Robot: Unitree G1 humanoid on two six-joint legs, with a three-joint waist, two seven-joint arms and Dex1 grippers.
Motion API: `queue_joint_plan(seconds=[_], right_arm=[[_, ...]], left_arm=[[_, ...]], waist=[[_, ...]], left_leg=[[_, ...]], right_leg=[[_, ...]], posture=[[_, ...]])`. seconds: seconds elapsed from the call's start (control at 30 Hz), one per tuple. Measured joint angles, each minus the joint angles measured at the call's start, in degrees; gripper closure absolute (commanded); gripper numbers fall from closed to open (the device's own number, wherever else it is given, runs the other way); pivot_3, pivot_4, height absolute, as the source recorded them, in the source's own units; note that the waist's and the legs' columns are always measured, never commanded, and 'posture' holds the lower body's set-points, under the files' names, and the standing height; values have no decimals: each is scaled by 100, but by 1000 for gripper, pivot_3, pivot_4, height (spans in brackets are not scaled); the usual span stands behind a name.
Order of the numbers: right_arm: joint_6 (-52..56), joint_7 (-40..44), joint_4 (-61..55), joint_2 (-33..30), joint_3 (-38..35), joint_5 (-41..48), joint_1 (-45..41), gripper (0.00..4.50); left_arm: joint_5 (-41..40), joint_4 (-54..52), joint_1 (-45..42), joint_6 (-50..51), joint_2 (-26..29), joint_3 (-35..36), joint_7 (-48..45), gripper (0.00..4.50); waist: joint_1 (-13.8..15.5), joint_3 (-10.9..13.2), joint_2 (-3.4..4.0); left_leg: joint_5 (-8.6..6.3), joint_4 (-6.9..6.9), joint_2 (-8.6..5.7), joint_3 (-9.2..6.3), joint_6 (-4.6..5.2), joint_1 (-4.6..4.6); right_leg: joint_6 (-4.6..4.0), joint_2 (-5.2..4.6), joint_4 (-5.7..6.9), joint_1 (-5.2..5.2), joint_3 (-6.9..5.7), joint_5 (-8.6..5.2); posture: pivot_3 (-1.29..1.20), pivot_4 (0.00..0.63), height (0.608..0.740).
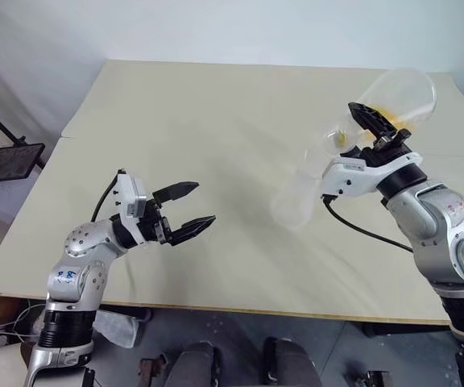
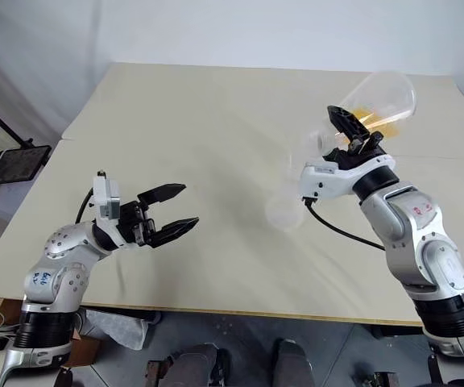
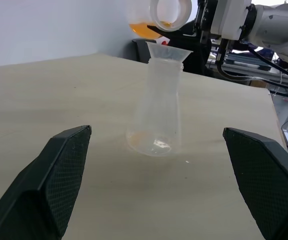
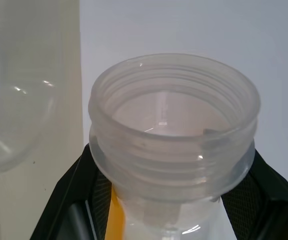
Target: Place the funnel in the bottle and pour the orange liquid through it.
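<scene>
The bottle point(image 3: 156, 107) is standing upright on the beige surface point(image 1: 216, 121), on the robot's right half, and the funnel point(image 3: 169, 51) is sitting in its mouth with the wide rim pointing up. A thin trace of orange is lying at the bottom of the bottle. The right gripper point(image 1: 374, 129) is holding a larger clear flask point(image 1: 399, 95) by its neck, with its fingers closed around it, and it is keeping this flask tilted well over, so that the wide base is pointing up and away from the robot and the threaded mouth is pointing down toward the funnel. In the left wrist view the mouth of the flask is hanging just above the funnel rim and a little behind it; whether they are touching I cannot tell. The orange liquid point(image 3: 143, 29) is gathering in the lower side of the tilted flask, near its neck. In the right wrist view a strip of orange is also showing below the threaded mouth, between the two black fingers point(image 4: 81, 197). The left gripper point(image 1: 185, 211) is hovering over the surface on the robot's left side, well apart from the bottle, and its fingers are standing wide open and are holding nothing, pointing toward the bottle.
</scene>
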Motion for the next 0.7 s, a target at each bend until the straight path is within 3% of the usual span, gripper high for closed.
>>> queue_joint_plan(seconds=[0.7], right_arm=[[-364, -127, 205, 17, 19, -769, 108, 1991]], left_arm=[[4, 109, -3, -22, -19, -44, 1, 0]], waist=[[-10, 0, 0]], left_leg=[[1, -1, 2, 0, -2, 0]], right_leg=[[0, 2, -3, 1, 1, 0]], posture=[[0, 150, 740]])
